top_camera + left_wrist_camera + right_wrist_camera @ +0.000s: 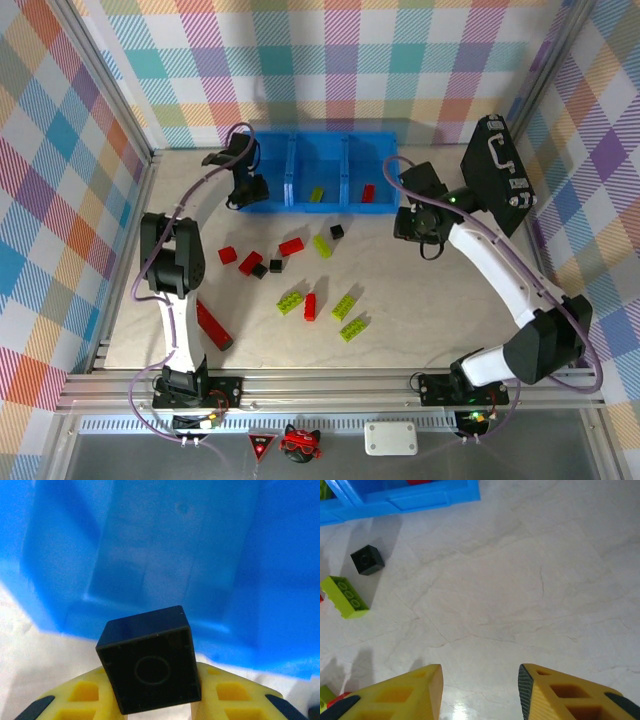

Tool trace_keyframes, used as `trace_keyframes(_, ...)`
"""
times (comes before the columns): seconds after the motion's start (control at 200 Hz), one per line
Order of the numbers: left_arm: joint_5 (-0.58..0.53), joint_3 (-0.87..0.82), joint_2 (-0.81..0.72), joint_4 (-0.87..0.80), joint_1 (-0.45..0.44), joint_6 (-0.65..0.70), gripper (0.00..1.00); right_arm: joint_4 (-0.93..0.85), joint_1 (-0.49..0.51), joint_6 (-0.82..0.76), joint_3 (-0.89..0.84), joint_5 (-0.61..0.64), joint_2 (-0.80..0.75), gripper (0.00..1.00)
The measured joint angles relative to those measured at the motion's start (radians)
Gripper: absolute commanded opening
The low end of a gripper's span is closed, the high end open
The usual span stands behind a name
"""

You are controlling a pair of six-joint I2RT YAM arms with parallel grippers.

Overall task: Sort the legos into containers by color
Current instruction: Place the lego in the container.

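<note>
- Left tool (pixel 243 190) is seen closed on a black brick (pixel 150 662). In the left wrist view the brick is pinched between two yellow fingers (pixel 75 697), and its hollow underside is turned to the camera.
- That tool is held at the near left corner of the bins (pixel 290 172), a row of three joined blue compartments at the far side of the counter (pixel 430 300). Behind the held brick, the blue wall and floor of the left compartment (pixel 150 555) are seen.
- The right tool (pixel 415 225) is held open over bare counter, to the right of the loose bricks and near the right end of the bins. In the right wrist view its yellow fingers (pixel 400 695) are parted, and nothing is held between them.
- One green brick (pixel 317 194) is seen lying in the middle compartment, and one red brick (pixel 368 192) in the right compartment.
- Eleven loose bricks (pixel 291 246) are scattered on the counter in front of the bins: four red, four green and three black, most of them apart from one another.
- In the right wrist view a loose black brick (pixel 367 560) and a loose green brick (pixel 344 596) are seen close together, near the corner of the bins.
- A long red bar (pixel 213 324) lies beside the left arm.
- A black case (pixel 500 175) is seen at the far right of the counter.
</note>
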Motion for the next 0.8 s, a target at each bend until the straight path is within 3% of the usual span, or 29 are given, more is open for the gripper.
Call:
trace_keyframes(0.34, 0.034, 0.139, 0.16, 0.114, 0.007, 0.002, 0.31, -0.029, 0.0, 0.031, -0.021, 0.019, -0.053, 0.46)
trace_keyframes(0.8, 0.036, 0.14, 0.196, 0.18, 0.007, -0.006, 0.39, -0.035, 0.0, 0.039, -0.021, 0.021, -0.063, 0.46)
